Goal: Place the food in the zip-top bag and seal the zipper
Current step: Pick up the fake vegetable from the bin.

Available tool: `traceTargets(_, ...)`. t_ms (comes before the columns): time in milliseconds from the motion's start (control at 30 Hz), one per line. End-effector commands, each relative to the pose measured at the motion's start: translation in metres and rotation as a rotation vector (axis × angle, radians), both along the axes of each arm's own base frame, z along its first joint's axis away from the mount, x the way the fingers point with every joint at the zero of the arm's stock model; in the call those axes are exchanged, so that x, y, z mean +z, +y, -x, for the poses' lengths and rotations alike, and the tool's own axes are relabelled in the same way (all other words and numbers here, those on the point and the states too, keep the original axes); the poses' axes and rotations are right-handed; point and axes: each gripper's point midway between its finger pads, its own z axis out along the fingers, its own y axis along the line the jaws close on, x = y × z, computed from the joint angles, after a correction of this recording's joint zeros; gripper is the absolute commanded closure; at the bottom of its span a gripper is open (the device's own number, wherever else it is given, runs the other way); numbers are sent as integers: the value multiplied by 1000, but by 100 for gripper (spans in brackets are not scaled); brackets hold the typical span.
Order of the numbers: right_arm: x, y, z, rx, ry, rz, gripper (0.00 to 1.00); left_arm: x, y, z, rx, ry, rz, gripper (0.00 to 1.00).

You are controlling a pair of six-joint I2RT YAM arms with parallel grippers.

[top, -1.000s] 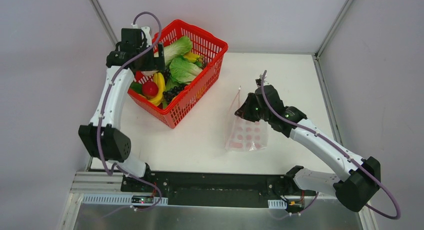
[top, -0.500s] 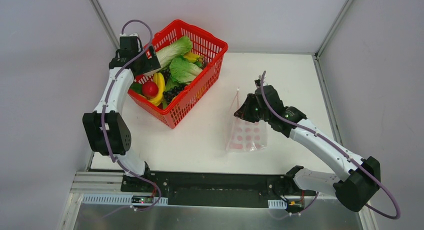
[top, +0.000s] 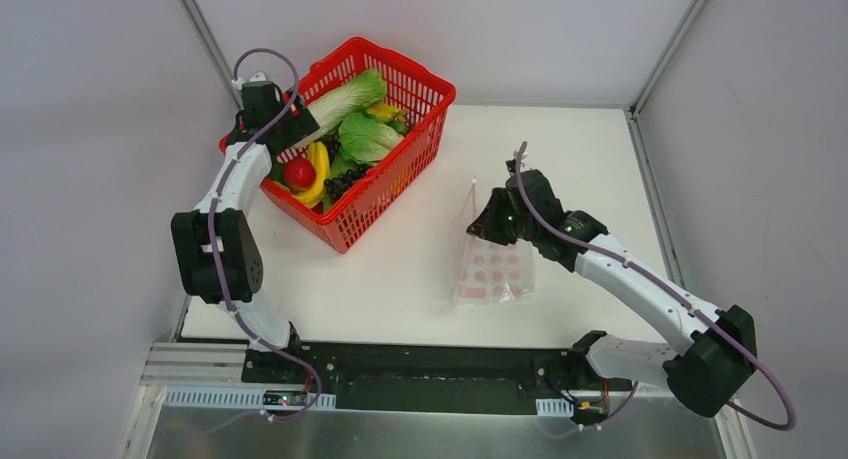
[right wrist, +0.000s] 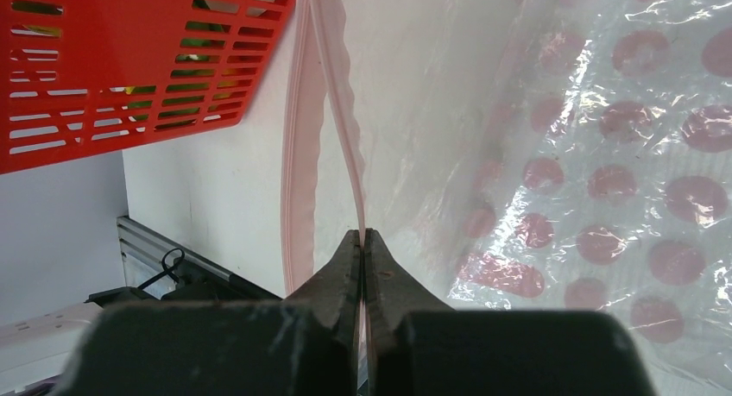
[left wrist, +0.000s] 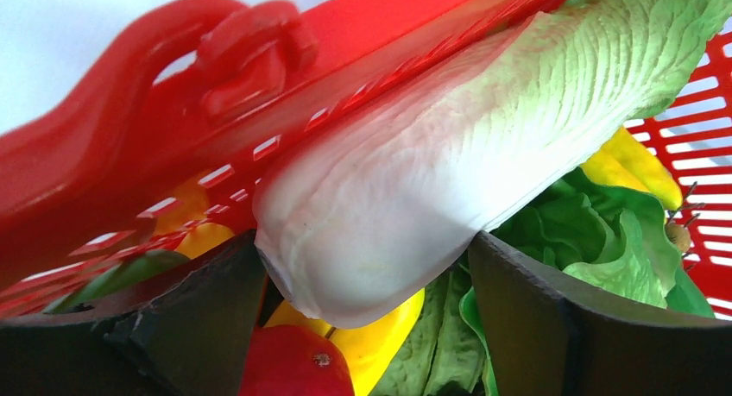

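A white bench (top: 400,279) carries a red mesh basket (top: 425,79) at the far left and a clear bag (top: 492,269) with pink dots to the right, well apart.

The basket is full of food: a long white-green cabbage (top: 340,99), leafy greens (top: 365,137), bananas (top: 318,174), a round red fruit (top: 299,172) and dark grapes (top: 345,184).

The left gripper (top: 285,129) reaches into the basket's far left corner. In its wrist view, the left gripper (left wrist: 362,249) has its jaws wide apart, one on each side of the cabbage's (left wrist: 449,154) white base. Whether they press on it cannot be told.

The right gripper (right wrist: 362,241) is clamped on one side of the zipper (right wrist: 345,128), lifting that edge. The other pink strip hangs just beside it, so the mouth gapes. The rest of the bag lies on the bench.
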Motion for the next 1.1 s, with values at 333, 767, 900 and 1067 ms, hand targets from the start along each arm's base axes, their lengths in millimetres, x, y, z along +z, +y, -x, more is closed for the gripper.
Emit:
traceTargets(333, 19, -5, -4, -12, -64, -5, 100, 50, -31, 11, -116, -215, 130, 83)
traceTargets(767, 24, -22, -1, -59, -106, 8, 100, 111, -37, 84, -139, -310, 105, 100)
traceTargets(900, 25, -31, -5, -96, -124, 47, 100, 128, -43, 114, -162, -334, 114, 100)
traceTargets(1067, 27, -41, -12, -138, -149, 94, 100, 146, -69, 159, -269, -356, 175, 100)
